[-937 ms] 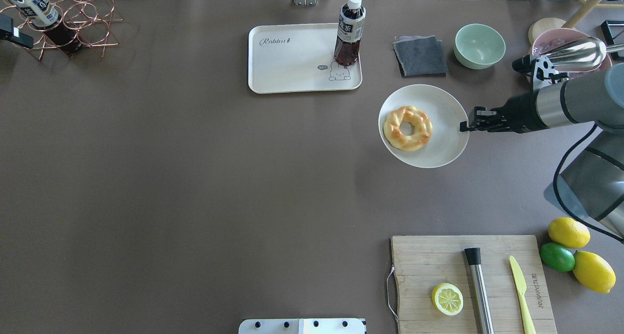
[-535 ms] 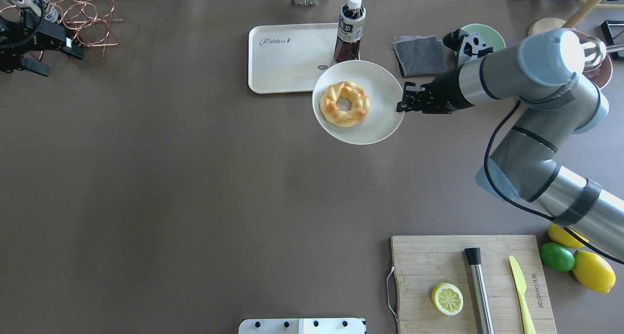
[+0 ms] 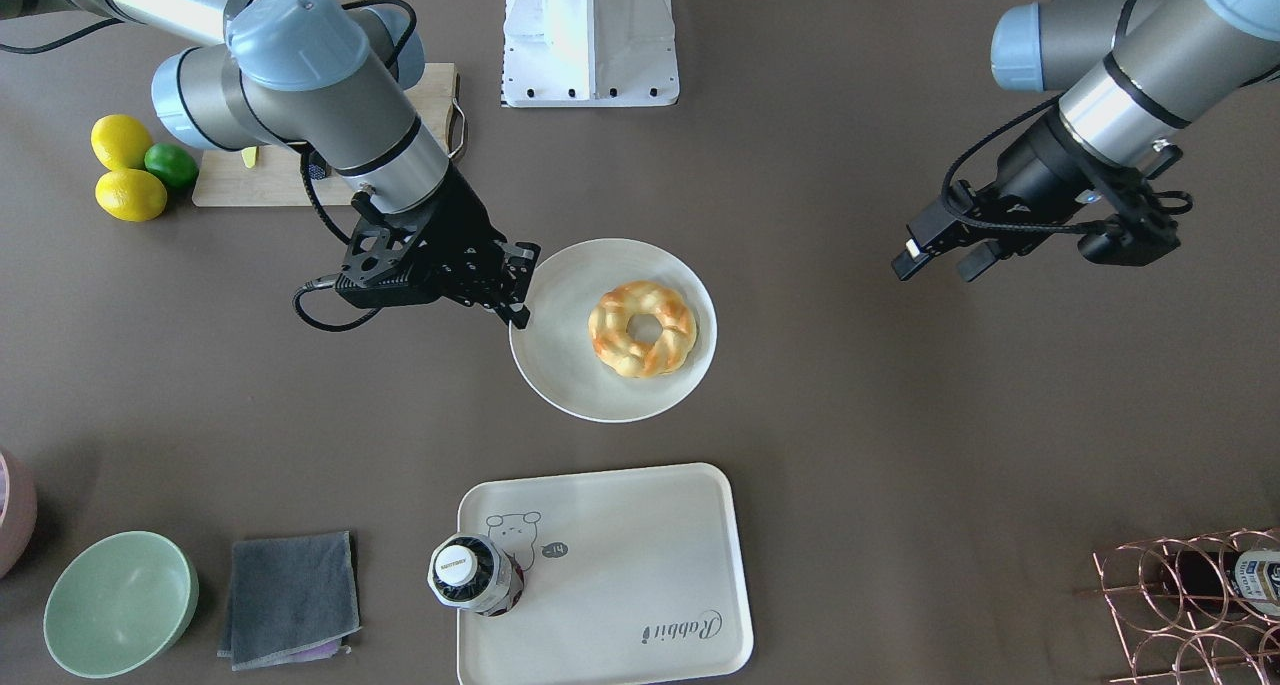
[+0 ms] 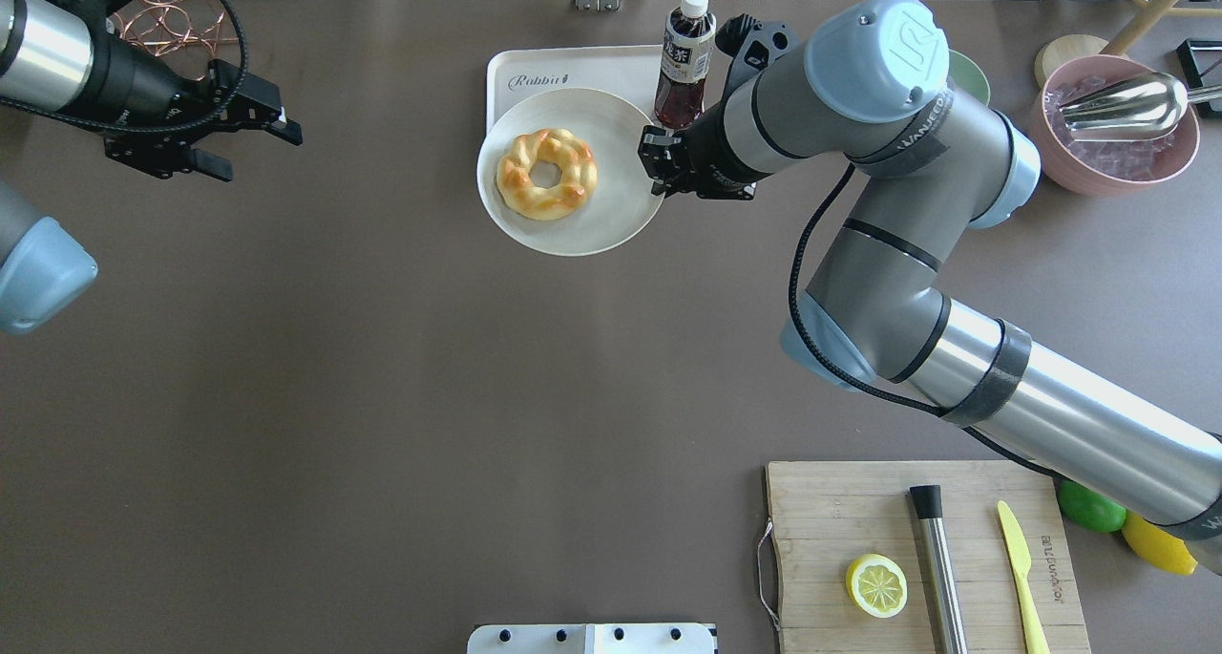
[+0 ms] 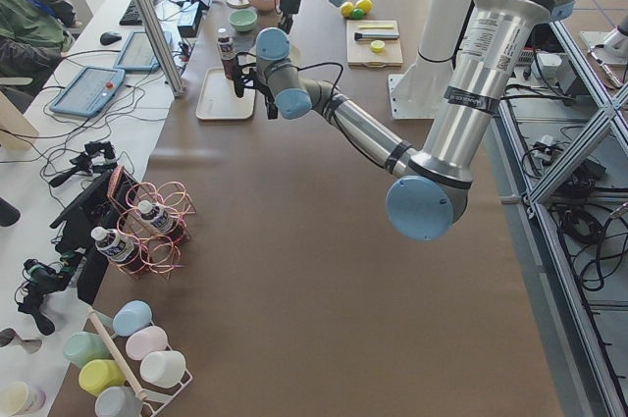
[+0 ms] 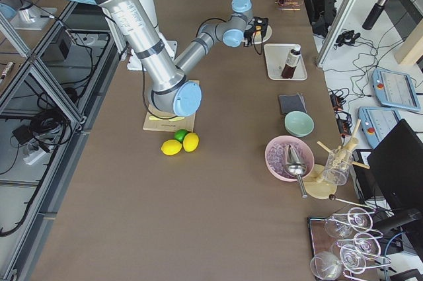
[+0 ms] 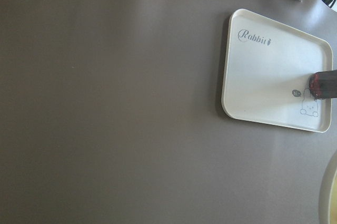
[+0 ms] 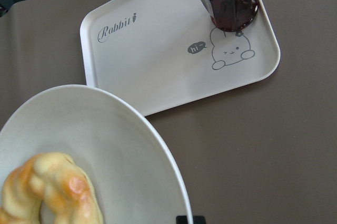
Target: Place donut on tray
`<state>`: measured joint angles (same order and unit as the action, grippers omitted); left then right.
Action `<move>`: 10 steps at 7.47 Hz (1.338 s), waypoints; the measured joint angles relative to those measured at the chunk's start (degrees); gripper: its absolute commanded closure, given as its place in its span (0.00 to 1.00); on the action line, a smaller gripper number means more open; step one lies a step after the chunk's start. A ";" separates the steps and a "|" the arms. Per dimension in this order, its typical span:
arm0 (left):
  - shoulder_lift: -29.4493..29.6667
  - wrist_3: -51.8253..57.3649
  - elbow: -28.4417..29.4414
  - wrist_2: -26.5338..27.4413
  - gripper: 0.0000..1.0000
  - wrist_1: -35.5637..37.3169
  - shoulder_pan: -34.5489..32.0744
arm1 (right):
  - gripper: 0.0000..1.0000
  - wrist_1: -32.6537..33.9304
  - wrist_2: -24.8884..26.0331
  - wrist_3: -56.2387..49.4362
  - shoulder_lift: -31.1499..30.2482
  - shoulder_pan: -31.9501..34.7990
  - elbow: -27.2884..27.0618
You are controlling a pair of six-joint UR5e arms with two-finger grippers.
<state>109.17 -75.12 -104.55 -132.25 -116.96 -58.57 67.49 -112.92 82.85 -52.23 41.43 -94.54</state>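
- The plate (image 4: 573, 229) under the donut (image 4: 546, 173) is rim-gripped by the right pincer (image 4: 659, 172), short of the tray (image 4: 573, 67)
- The left pincer (image 4: 256, 150) is held open, well apart

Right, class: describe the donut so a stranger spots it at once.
Over the brown table, find the round white plate gripped by the right arm's fingers. The donut lies on it: a twisted golden ring with a hole, unlike the lemon half.
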 measured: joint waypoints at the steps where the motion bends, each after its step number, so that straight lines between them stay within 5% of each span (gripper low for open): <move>1: 1.60 -3.08 -0.02 2.89 0.04 0.04 3.00 | 1.00 2.63 0.91 0.14 2.30 -0.68 0.51; 7: 5.59 -9.12 -0.16 11.41 0.40 0.15 10.34 | 1.00 5.89 3.39 5.14 9.15 -2.91 3.26; 10: 6.25 -9.17 -0.13 11.57 0.74 0.20 10.91 | 1.00 7.47 3.68 5.30 10.49 -3.37 3.45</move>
<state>115.42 -84.28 -104.68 -120.68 -116.77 -47.67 74.96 -109.24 88.15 -41.74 38.06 -91.09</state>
